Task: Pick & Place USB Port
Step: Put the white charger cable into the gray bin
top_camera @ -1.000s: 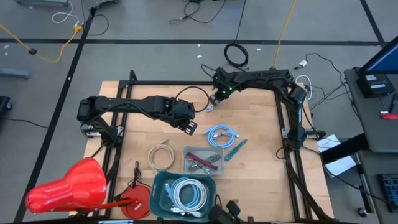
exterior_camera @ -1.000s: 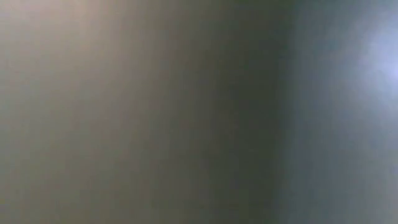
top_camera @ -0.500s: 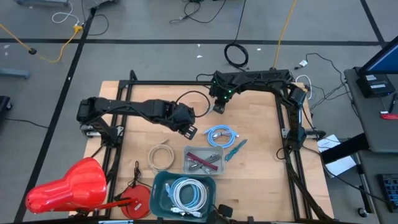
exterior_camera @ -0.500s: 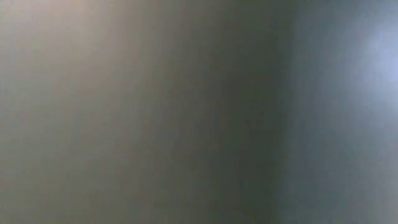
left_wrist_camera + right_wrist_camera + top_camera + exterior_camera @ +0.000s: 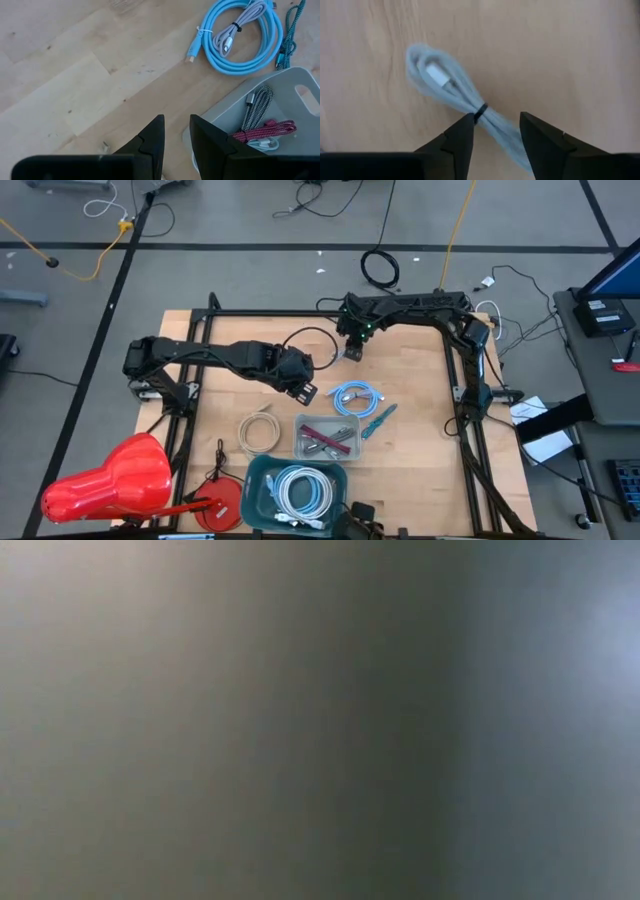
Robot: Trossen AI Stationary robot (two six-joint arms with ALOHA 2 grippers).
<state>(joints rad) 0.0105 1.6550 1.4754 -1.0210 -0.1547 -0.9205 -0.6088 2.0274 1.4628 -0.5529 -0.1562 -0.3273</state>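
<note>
Right gripper [image 5: 492, 137]: jaws parted with a clear gap, holding nothing; it hangs over the far middle of the light wooden table [image 5: 420, 400].
Task's thing: small bundled pale-blue USB cable bound with a black tie [image 5: 455, 92], lying flat on the wood just ahead of the right fingers [image 5: 457, 140]; its tail runs into the gap between them, touching neither as far as can be seen.
Step in hand: judged the release end of a carry, or the start of a pick; the frames alone do not settle which.
Left gripper [image 5: 176, 137]: jaws a narrow gap apart, empty, hovering over bare wood near the table's middle.
Beyond it: coiled light-blue cable wrapped round a grey one [image 5: 240, 37]; to its right a teal braided cable [image 5: 290, 35].
Nearer: grey plastic tray [image 5: 300, 92] holding a black-and-white braided cable [image 5: 255, 105] and a red braided cable [image 5: 267, 131].
Near edge: teal bin with white cables [image 5: 295, 490]; beige cable coil [image 5: 258, 430] left of the tray.
Low view: shows nothing usable.
Next move: if a pick, lower and centre on the black tie, then close; if a place, lift straight clear without dragging the tail.
</note>
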